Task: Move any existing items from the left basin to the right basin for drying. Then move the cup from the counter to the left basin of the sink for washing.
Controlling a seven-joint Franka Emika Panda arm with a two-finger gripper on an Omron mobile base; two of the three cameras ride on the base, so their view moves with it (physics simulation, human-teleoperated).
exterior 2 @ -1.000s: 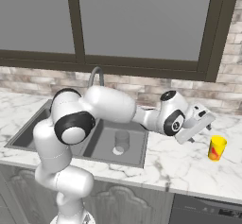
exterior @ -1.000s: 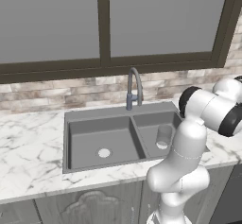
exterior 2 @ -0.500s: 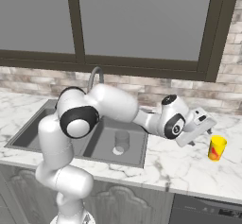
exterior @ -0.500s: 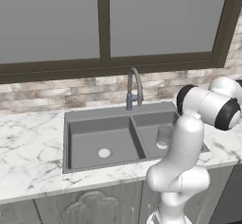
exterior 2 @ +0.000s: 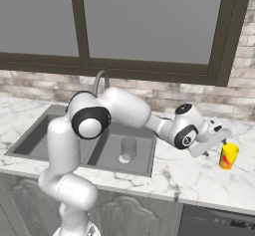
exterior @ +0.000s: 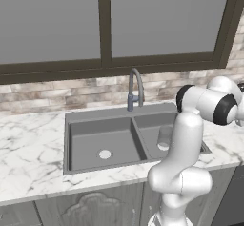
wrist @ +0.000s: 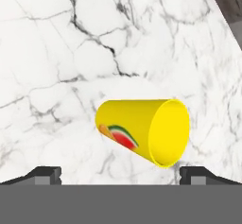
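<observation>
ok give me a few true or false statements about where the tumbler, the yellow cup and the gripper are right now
1. The grey tumbler stands in the narrower right basin. True.
2. The yellow cup is in the left basin. False: it stands on the counter, to the right of the sink.
3. The gripper is shut on the cup. False: its fingertips are spread wide, apart from the cup.
4. The left basin holds nothing but its white drain. True.
5. The cup has a watermelon picture on its side. True.
</observation>
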